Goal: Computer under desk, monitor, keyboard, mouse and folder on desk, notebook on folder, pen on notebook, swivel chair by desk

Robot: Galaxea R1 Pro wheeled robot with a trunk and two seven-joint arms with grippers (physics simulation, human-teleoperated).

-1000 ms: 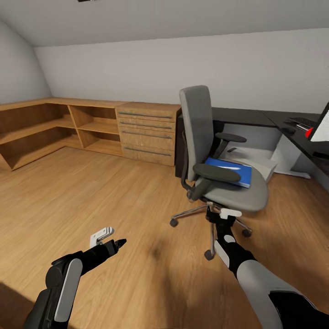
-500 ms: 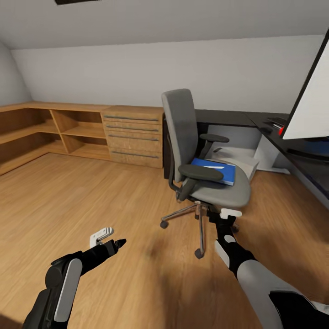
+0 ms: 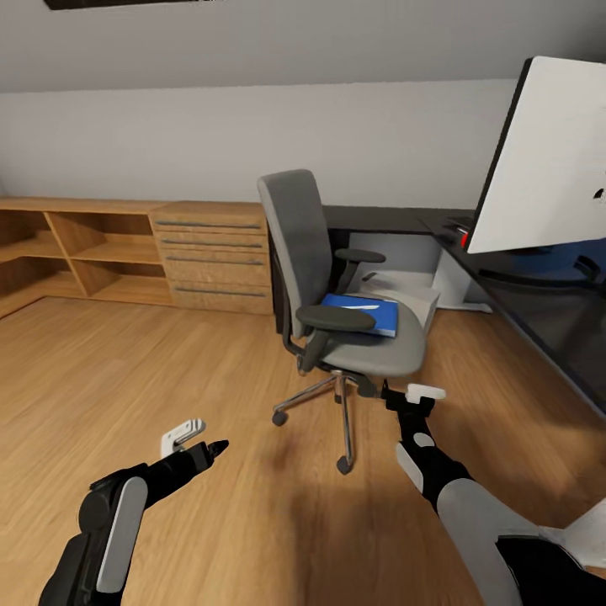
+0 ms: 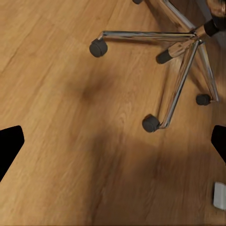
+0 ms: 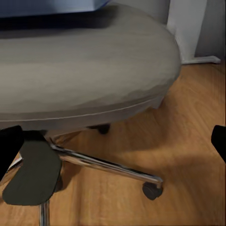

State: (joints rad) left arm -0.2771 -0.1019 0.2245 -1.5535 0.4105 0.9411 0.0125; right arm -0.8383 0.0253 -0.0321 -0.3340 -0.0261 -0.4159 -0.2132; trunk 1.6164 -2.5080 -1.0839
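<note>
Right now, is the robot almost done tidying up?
Not nearly. The monitor already stands on the desk. Nothing is in hand: both grippers, left and right, are open and empty. The blue folder still lies on the swivel chair, which stands away from the desk.

The head camera looks forward and down across the floor at the swivel chair (image 3: 337, 286). The left wrist camera faces its chrome base (image 4: 181, 56) closely from above; the right wrist camera sits low, just beside its seat (image 5: 84, 70).
</note>
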